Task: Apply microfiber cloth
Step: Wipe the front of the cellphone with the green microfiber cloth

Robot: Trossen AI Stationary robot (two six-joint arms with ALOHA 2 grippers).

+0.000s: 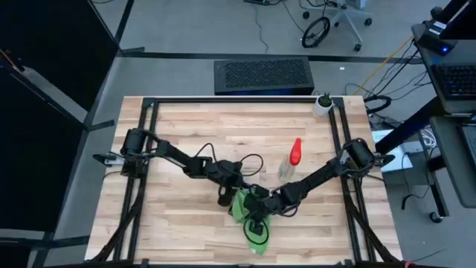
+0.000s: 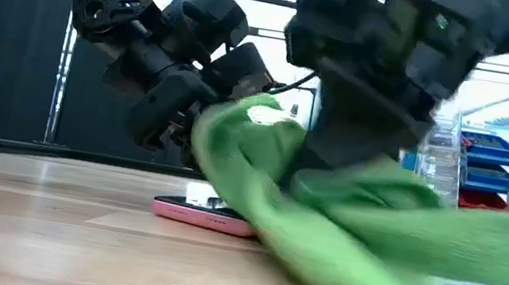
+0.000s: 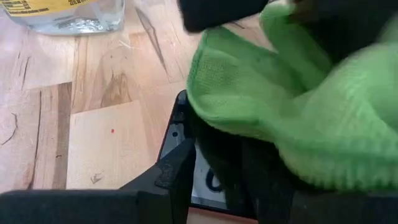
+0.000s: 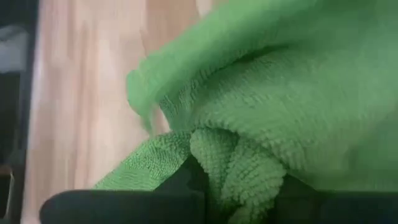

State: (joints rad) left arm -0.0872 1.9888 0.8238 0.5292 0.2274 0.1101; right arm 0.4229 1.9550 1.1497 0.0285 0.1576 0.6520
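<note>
My right gripper (image 1: 256, 217) is clamped on the microfiber cloth (image 1: 249, 219); in my right wrist view the green fabric (image 4: 267, 118) bunches between and over my fingers, filling almost all that lies ahead of them. From my grip the cloth trails down onto the wooden table (image 1: 186, 126) and spreads toward the table's near edge. In the low view the cloth (image 2: 343, 227) drapes from under my right gripper (image 2: 353, 162) and lies over one end of a phone (image 2: 203, 214) in a pink case, which rests flat on the table. My left gripper (image 1: 225, 196) sits just beside the cloth, on the side opposite my right arm, low over the phone; I cannot tell whether its fingers are apart or together. In my left wrist view the cloth (image 3: 286, 106) covers part of the dark phone (image 3: 205, 168). A clear spray bottle (image 1: 291, 160) with a red nozzle stands beyond both grippers, near my right arm.
</note>
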